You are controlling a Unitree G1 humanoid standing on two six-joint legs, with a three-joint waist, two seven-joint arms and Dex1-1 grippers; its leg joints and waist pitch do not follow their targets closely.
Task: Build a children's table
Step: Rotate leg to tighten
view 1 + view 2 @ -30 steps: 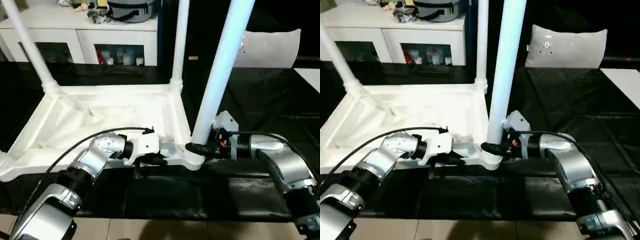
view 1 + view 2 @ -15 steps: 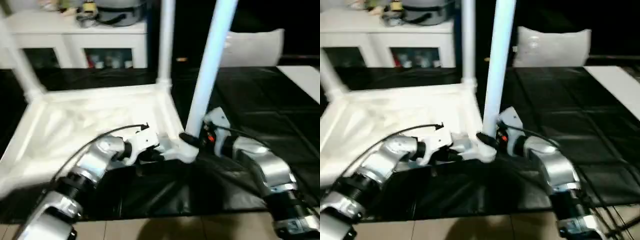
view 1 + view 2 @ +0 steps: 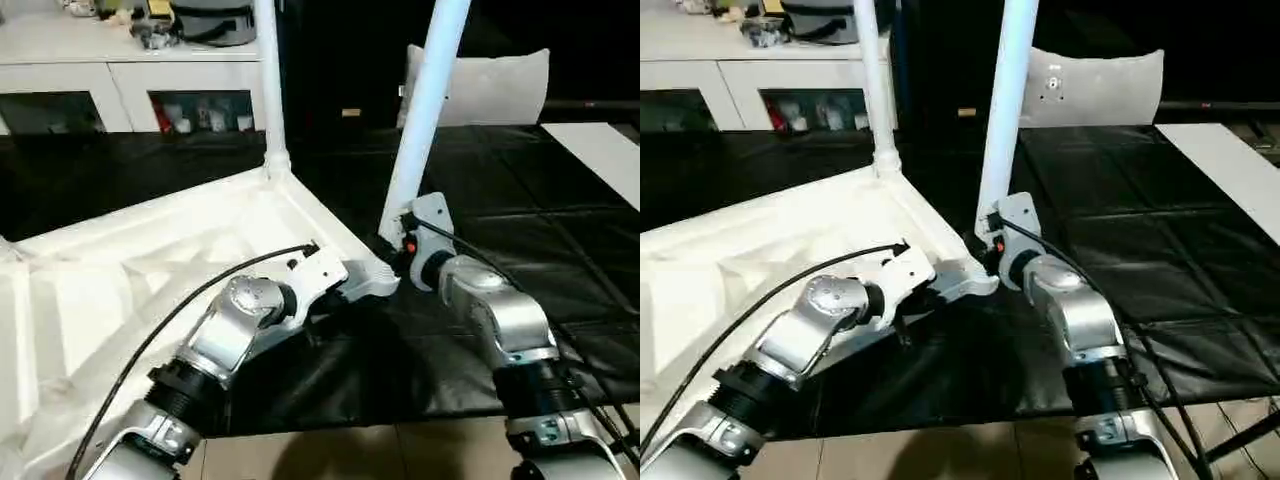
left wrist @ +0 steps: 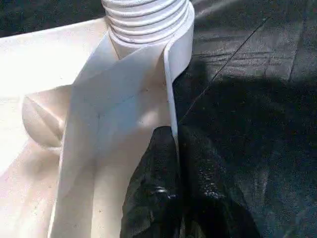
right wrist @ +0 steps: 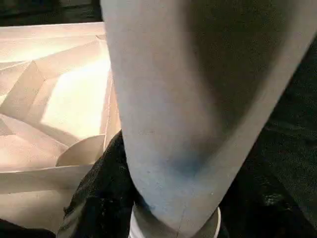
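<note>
The table top (image 3: pixel 130 270) lies upside down on the black mat (image 3: pixel 560 220), ribs up, so the corner sockets face upward and legs can go in from above. The left claw (image 4: pixel 176 163) is pinched shut on the thin rim wall of the top, right beside the near corner; its black fingers (image 4: pixel 153 198) sit one on each side of that wall. I take this as a brace, keeping the top from turning or sliding while the leg is worked.

Just ahead of the left claw, the threaded collar of the corner socket (image 4: pixel 148 20) rises, and the near leg (image 3: pixel 425 110) stands in it, leaning a little. The right claw (image 3: pixel 392 250) is clamped around this leg low down, just above the socket, with its jaws about half apart to take the tube's width. Gripping low probably gives it the best hold for twisting or pressing the leg home without bending it.

A second leg (image 3: pixel 268 80) stands upright in the far corner, well beyond both claws. A grey cushion (image 3: pixel 490 85) sits behind the right claw, and a white cabinet (image 3: pixel 100 60) stands beyond the left one.

The near leg looks seated but perhaps not fully tight.
</note>
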